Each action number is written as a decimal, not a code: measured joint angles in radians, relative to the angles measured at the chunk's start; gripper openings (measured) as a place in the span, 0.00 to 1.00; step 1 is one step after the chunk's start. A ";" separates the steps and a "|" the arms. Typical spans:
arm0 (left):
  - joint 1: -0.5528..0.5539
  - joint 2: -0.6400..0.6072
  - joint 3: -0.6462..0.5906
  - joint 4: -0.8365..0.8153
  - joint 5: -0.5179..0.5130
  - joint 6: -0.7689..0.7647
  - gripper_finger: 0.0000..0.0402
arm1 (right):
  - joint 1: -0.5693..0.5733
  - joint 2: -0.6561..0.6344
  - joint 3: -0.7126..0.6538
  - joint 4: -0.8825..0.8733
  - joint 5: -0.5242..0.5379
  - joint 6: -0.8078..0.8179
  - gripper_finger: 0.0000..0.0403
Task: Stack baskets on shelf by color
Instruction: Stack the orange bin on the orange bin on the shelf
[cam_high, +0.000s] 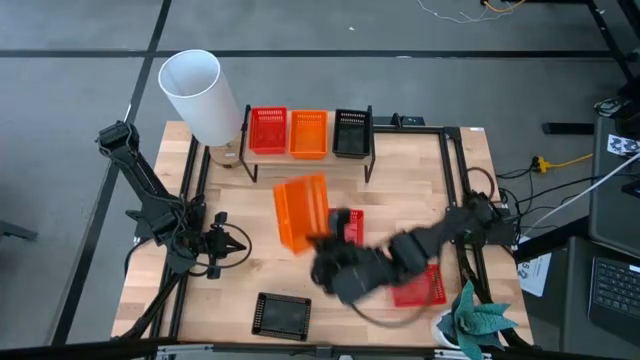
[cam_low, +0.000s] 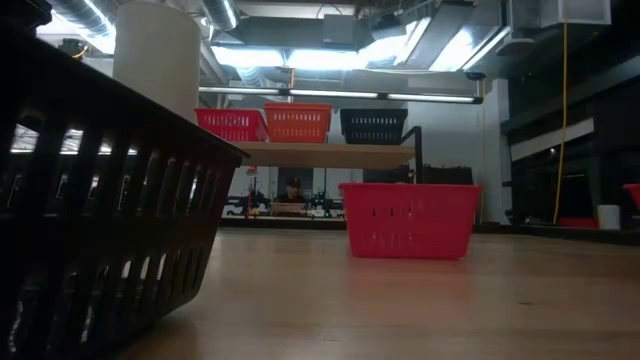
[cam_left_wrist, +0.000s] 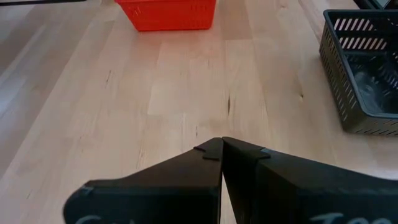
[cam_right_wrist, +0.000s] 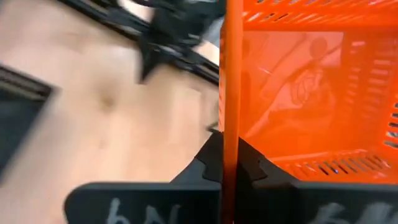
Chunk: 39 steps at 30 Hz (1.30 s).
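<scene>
At the near edge of the pale plank table (cam_high: 400, 180): a black basket (cam_high: 283, 315) lying alone, its mesh wall filling the close side of the low view. Just left of it, the left claw (cam_high: 240, 243), pinched shut on nothing, hovering over bare boards. Right of centre, the right claw (cam_right_wrist: 229, 163), clamped on the wall of an orange basket (cam_high: 302, 212), held tilted off the wood. Beside that, a red basket (cam_high: 351, 225) standing on the table, and another red basket (cam_high: 420, 285) partly under the right arm near the right-hand rail. Farther back, the shelf (cam_high: 300, 158) with a light board on thin black legs, carrying a row of three: red tray (cam_high: 268, 130), orange tray (cam_high: 308, 133), black tray (cam_high: 351, 132), side by side. At its left end, a tall white cylinder (cam_high: 199, 95). Beyond the table, grey floor with cables, strip lights and ducts overhead, a yellow cord hanging at the right, a person seated far off behind the shelf.
</scene>
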 joint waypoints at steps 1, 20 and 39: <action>0.000 0.000 0.000 0.000 0.000 0.000 0.00 | -0.034 0.000 0.012 0.001 -0.011 -0.022 0.00; 0.000 0.000 0.000 -0.008 0.000 0.000 0.00 | -0.721 0.001 -0.006 -0.112 -0.719 -0.005 0.00; 0.000 0.000 0.000 -0.008 0.000 0.000 0.00 | -0.790 0.029 -0.007 -0.154 -0.801 -0.033 0.00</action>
